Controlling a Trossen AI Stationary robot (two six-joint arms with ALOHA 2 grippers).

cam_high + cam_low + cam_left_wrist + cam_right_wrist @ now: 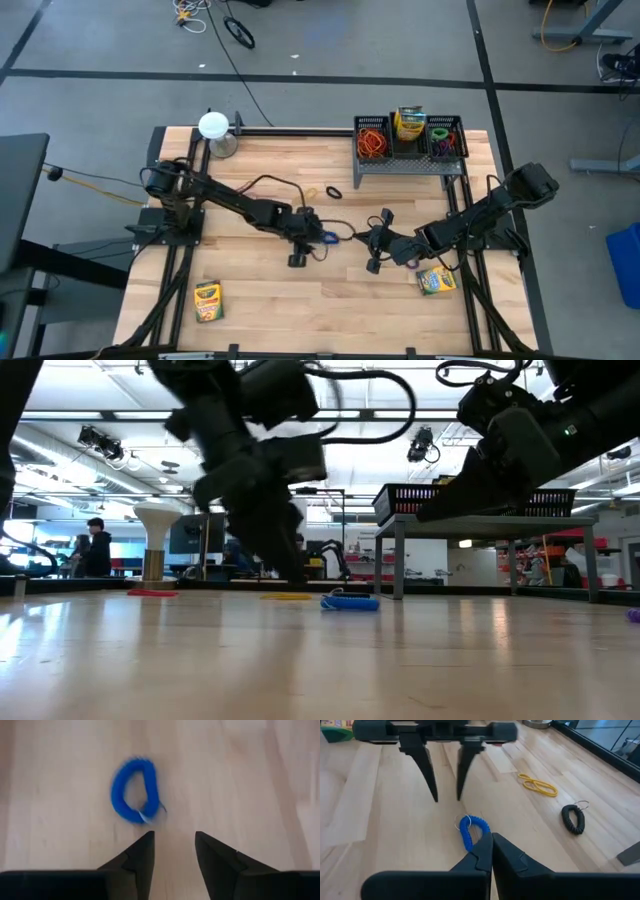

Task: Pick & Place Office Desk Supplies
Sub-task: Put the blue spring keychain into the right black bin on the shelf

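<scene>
Blue coil loop (pixel 471 831) lies flat on the wooden table (pixel 270 290), free of both grippers. The left gripper (pixel 447 798) hangs just over it with its two fingers parted and nothing between them; in the left wrist view the loop (pixel 135 791) sits just ahead of the tips and a little off to one side of the gap, not inside it, with a small metal ring at the end nearest the fingers. The right gripper (pixel 491 847) is pressed shut, fingers together and empty, and points at the loop from the opposite side, so the loop lies between the two grippers, close to the shut tips. Farther back on the table, toward the rack, a yellow band (pixel 538 784) and a black coil loop (pixel 573 818) lie on the wood, well apart from both sets of fingers. From above, one crayon box (pixel 208 300) lies near the table's front edge on the left arm's side and another (pixel 436 281) sits just beside the right arm. The mesh rack (pixel 410 140) at the far edge holds orange bands (pixel 372 140), a crayon box (pixel 409 122) and mixed bands (pixel 443 138) in separate compartments. A white round-topped object (pixel 214 126) stands at the far left corner.
</scene>
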